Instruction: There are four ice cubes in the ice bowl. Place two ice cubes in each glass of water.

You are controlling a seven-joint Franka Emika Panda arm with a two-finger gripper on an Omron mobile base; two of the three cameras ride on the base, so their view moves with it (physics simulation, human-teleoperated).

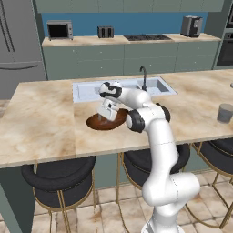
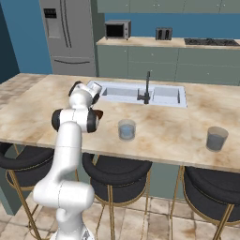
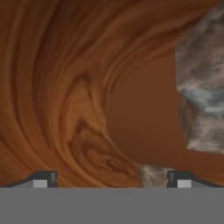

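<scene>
Ice cube (image 3: 153, 176), grey, just inside my right fingertip (image 3: 177, 179); jaws apart, gripping nothing, down in ice bowl (image 1: 93, 122). Both glasses (image 2: 126, 130) (image 2: 217, 138) apparently iceless; transfers all pending.

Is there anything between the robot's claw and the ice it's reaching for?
Nothing visible. The open gripper is down in the ice bowl, with one ice cube right by a fingertip and more ice just beyond.

A beige marble island counter (image 2: 178, 126) carries a round reddish-brown wooden bowl (image 1: 98, 123) and two short clear tumblers (image 2: 126, 130), well apart
</scene>
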